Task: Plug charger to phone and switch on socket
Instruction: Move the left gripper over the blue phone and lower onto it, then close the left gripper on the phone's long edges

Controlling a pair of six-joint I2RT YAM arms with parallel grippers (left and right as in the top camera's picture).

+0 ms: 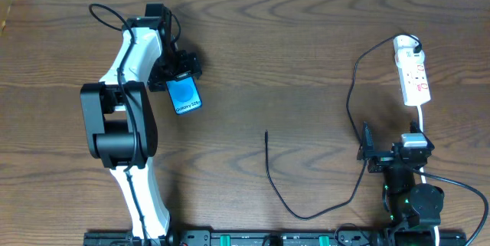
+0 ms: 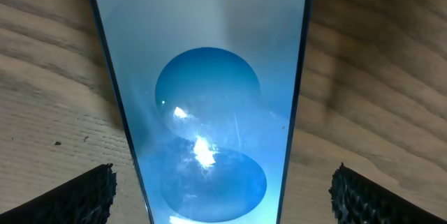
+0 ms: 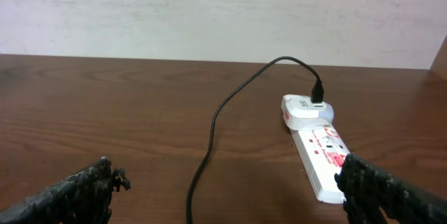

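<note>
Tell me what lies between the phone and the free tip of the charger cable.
Nothing does. The overhead view shows only bare table between the phone and the charger tip.

The phone [image 1: 184,95] is blue, charger [image 1: 266,154] black, socket [image 1: 413,77] white-and-red.

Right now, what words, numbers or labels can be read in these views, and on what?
"Galaxy S25": dark, on the phone screen, overhead view.
"100": battery badge, top corner of the phone screen, left wrist view.
Red markings on the power strip: too small to read.
</note>
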